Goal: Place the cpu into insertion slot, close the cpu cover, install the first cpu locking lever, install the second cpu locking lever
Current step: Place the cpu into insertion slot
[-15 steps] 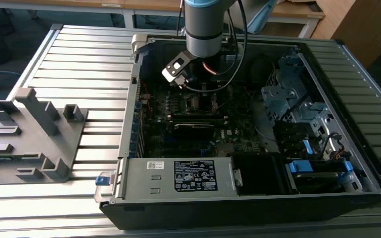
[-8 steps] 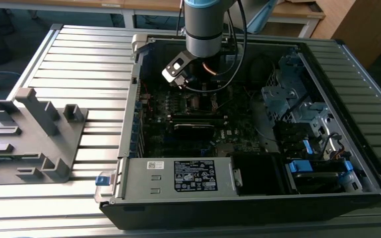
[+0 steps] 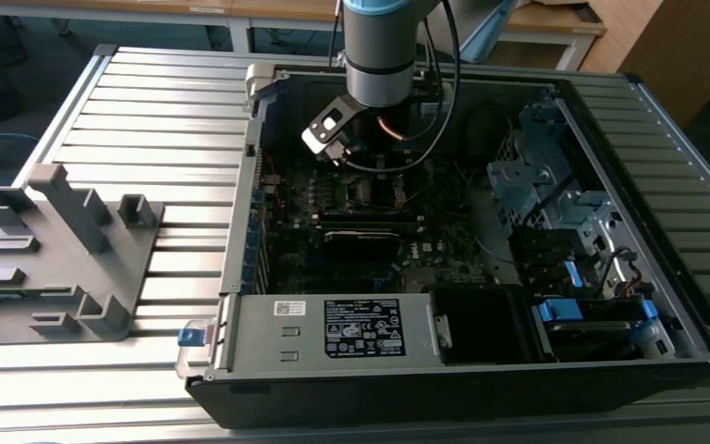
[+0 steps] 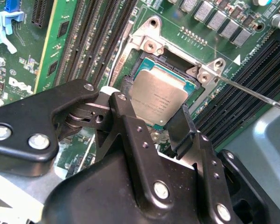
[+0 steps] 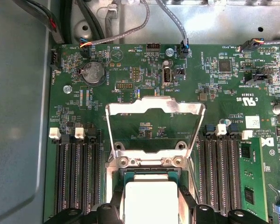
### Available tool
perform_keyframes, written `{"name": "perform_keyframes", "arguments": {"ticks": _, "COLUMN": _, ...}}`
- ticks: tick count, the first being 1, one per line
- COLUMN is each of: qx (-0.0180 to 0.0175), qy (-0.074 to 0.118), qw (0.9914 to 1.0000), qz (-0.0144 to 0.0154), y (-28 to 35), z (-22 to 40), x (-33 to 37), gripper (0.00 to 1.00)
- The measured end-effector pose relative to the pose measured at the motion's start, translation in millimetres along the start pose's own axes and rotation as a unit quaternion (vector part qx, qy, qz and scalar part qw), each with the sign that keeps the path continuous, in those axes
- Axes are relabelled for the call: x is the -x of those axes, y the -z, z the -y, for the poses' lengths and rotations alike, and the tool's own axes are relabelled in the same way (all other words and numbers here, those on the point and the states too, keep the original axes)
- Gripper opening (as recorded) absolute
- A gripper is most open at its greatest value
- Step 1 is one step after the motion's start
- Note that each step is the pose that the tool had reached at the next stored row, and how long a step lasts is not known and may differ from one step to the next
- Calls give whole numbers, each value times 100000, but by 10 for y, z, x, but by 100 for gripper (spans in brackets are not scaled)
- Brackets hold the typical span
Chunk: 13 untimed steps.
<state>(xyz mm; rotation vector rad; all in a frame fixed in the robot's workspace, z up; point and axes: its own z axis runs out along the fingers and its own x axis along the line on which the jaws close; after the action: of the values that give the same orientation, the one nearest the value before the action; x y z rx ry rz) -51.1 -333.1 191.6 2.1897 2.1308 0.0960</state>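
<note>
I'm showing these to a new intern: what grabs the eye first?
The arm reaching down into the open case, mid exterior view. In the second wrist view, the gripper clasps the silver cpu at the slot; the cover is flipped open in the first wrist view.

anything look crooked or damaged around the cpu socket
Nothing stands out. The cpu lines up squarely with the insertion slot, held by the gripper; the cpu cover is swung open and looks unbent.
</note>
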Motion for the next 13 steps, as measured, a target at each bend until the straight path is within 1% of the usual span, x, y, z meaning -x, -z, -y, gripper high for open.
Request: {"name": "perform_keyframes", "arguments": {"ticks": 13, "qx": -1, "qy": 3, "qw": 100000, "qz": 5, "y": -7, "z": 1, "x": 0, "gripper": 54}}
